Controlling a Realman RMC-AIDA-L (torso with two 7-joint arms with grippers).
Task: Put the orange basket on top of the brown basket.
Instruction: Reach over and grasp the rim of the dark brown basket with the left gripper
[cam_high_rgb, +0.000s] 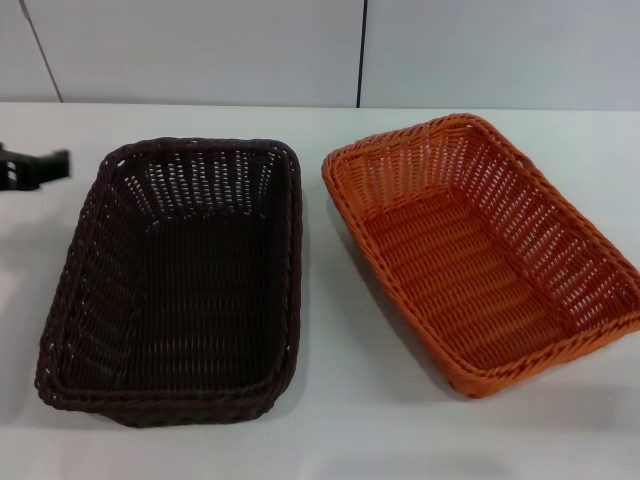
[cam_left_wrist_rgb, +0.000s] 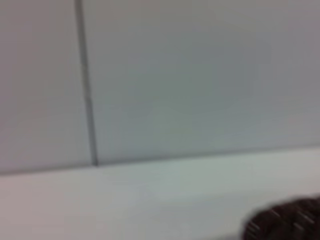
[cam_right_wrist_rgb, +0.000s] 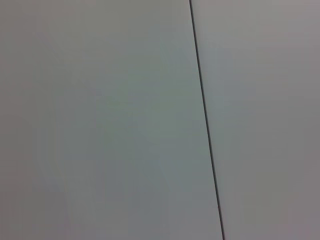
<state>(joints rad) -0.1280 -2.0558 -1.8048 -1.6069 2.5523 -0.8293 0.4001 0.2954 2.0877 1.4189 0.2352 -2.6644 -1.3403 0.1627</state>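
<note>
The orange basket (cam_high_rgb: 480, 250) stands on the white table at the right, empty and turned at a slant. The brown basket (cam_high_rgb: 180, 280) stands to its left, empty, with a narrow gap between the two. A dark edge of the brown basket also shows in the left wrist view (cam_left_wrist_rgb: 287, 220). My left gripper (cam_high_rgb: 35, 167) shows as a black part at the far left edge, level with the brown basket's far end and apart from it. My right gripper is out of view; its wrist view shows only wall.
The white table (cam_high_rgb: 330, 430) runs to a pale panelled wall (cam_high_rgb: 200, 50) at the back, with a dark seam in it. Bare table lies in front of both baskets and behind them.
</note>
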